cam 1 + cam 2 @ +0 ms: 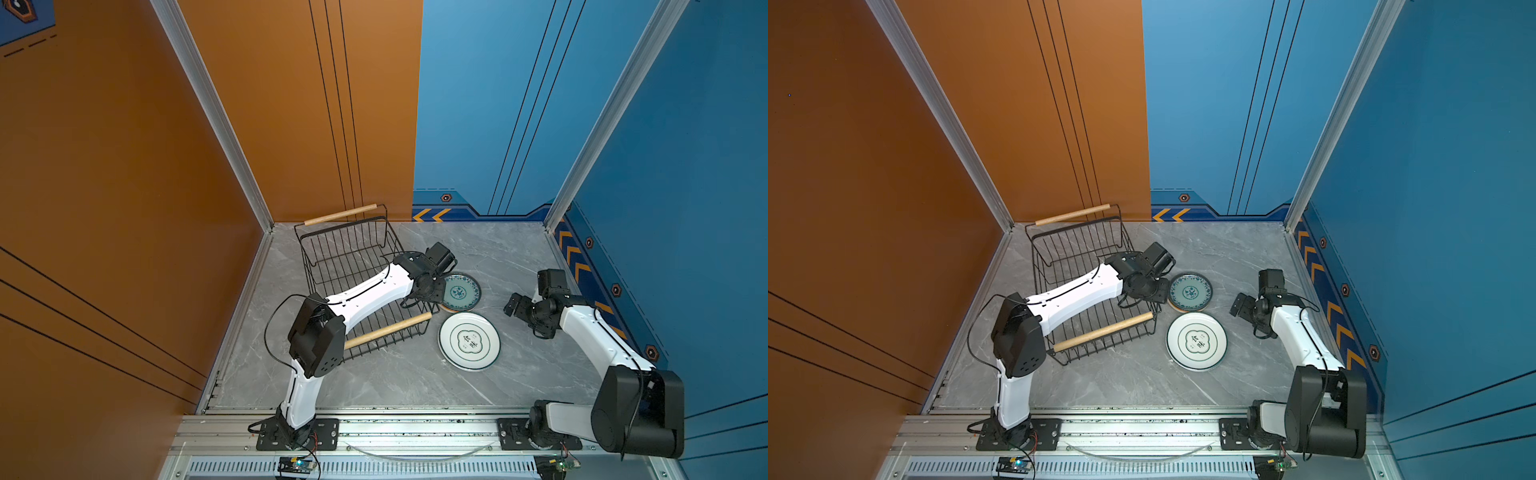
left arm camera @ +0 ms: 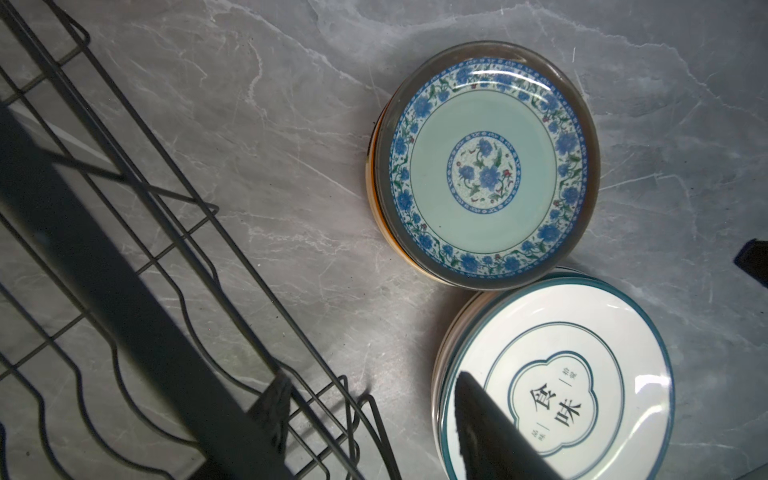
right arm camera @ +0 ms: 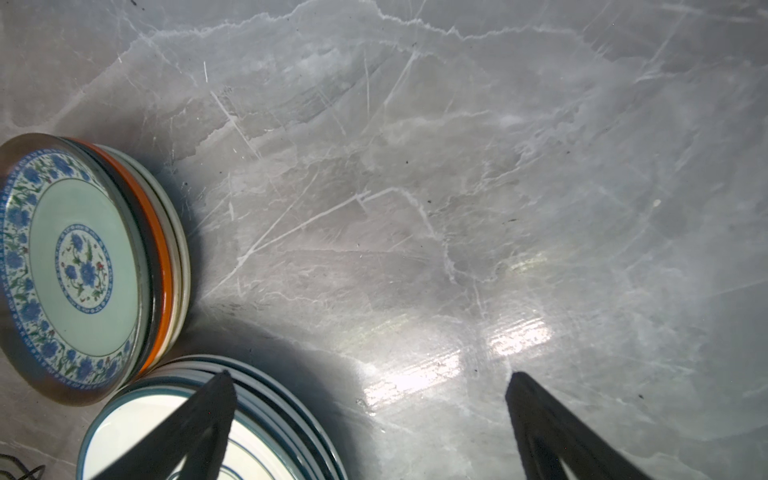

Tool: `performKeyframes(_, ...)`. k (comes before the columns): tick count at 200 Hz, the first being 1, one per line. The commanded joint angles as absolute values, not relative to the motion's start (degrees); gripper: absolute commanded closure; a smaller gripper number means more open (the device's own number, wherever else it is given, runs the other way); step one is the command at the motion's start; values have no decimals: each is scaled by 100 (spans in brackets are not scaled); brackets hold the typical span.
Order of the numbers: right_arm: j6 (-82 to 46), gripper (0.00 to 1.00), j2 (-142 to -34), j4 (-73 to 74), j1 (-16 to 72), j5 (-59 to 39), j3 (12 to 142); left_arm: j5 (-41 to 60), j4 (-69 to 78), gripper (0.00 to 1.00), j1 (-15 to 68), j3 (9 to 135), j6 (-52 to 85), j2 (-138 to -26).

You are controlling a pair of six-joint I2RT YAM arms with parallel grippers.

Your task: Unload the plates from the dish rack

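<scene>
The plates stand in two stacks on the grey table, to the right of the dish rack [image 1: 340, 226] [image 1: 1075, 227] [image 2: 183, 232]. A teal-patterned plate [image 1: 459, 291] [image 1: 1190, 291] [image 2: 484, 166] [image 3: 79, 266] tops the small stack, with orange, black and cream rims under it. A white plate with a dark rim and an emblem [image 1: 469, 341] [image 1: 1197, 341] [image 2: 582, 374] [image 3: 133, 415] tops the large stack. No plate shows in the rack. My left gripper [image 1: 430, 289] [image 1: 1152, 291] [image 2: 370, 395] hangs open and empty over the rack's right edge, beside the small stack. My right gripper [image 1: 513, 307] [image 1: 1239, 307] [image 3: 370, 374] is wide open and empty, right of both stacks.
The rack sits at the back left with two pale wooden handles [image 1: 386, 331] [image 1: 1102, 332], and my left arm reaches across it. Orange and blue walls close the table on three sides. Bare marble [image 3: 457, 208] lies right of the stacks.
</scene>
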State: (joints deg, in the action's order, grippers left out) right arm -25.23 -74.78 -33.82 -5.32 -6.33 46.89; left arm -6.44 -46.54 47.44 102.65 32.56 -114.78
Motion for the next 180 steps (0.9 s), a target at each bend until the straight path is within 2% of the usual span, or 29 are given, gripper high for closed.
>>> performKeyframes(1, -2374, 0, -7564, -3306, -571, -777, 4807, -668, -4825, 35, 4688, 10259, 3202, -11441)
performKeyframes(112, -2346, 0, -7409, -3224, -576, -1142, 5276, -1246, -5272, 30, 4565, 11166, 2388, -10920)
performKeyframes(151, -2336, 0, -7200, -3030, -576, -1158, 5379, -1955, -5449, 30, 4393, 10947, 2233, -10206)
performKeyframes(180, -2455, 0, -6866, -2562, -580, -1014, 5363, -3089, -5430, 28, 4256, 10671, 2012, -9455)
